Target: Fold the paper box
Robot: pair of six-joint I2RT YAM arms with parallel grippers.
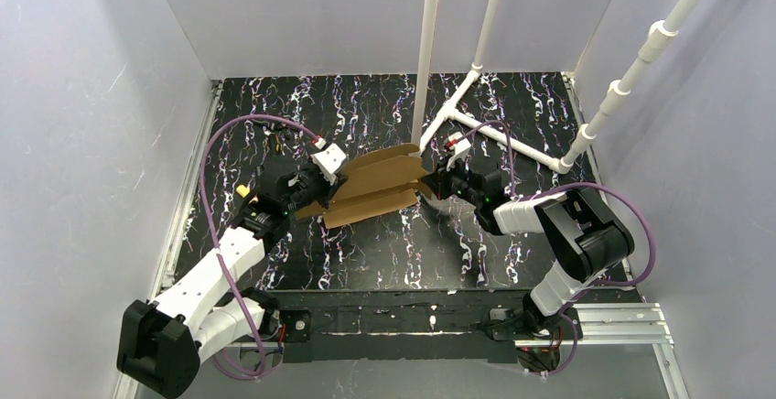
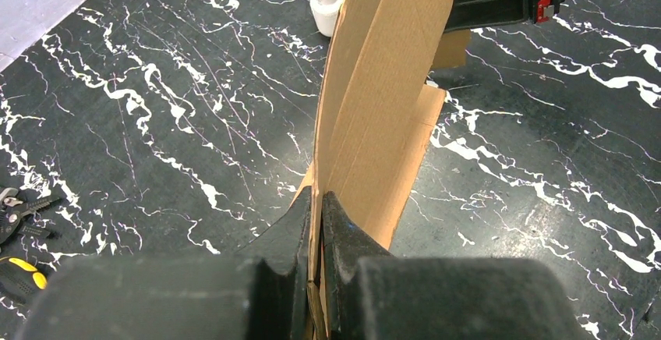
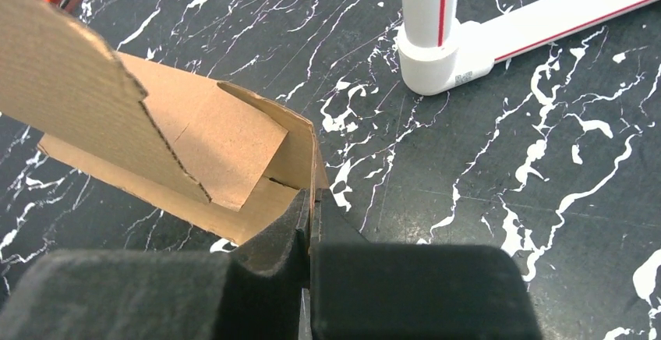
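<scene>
The left gripper (image 2: 316,209) was closed, its two dark fingers pinching one short end of the paper box (image 2: 382,83). The right gripper (image 3: 310,206) was likewise closed, but empty, beside a thin cardboard edge at the opposite end. Between them the brown cardboard spanned the middle of the black marbled table (image 1: 366,266), somewhat nearer its far edge than the near edge where the arms were bolted. It lay just in front of the upright of a white pipe frame (image 1: 425,51). By these views the folding looked barely underway. The long panels were bent along lengthwise creases, so the sheet stood on edge in the left wrist view and opened as a shallow trough in the right wrist view. One end flap was turned inward, but no walls met, nothing was tucked, and no closed box shape existed yet. Most of the work, raising the sides and locking the flaps, appeared to be left. From overhead the grippers' fingertips were lost against the dark arms and table. Whether the lowest cardboard edge rested on the table or hung clear could not be told. The sheet's far face and its slits were hidden, and small hand tools (image 2: 19,239) near the table's left edge were partly cut off in the left wrist view.
</scene>
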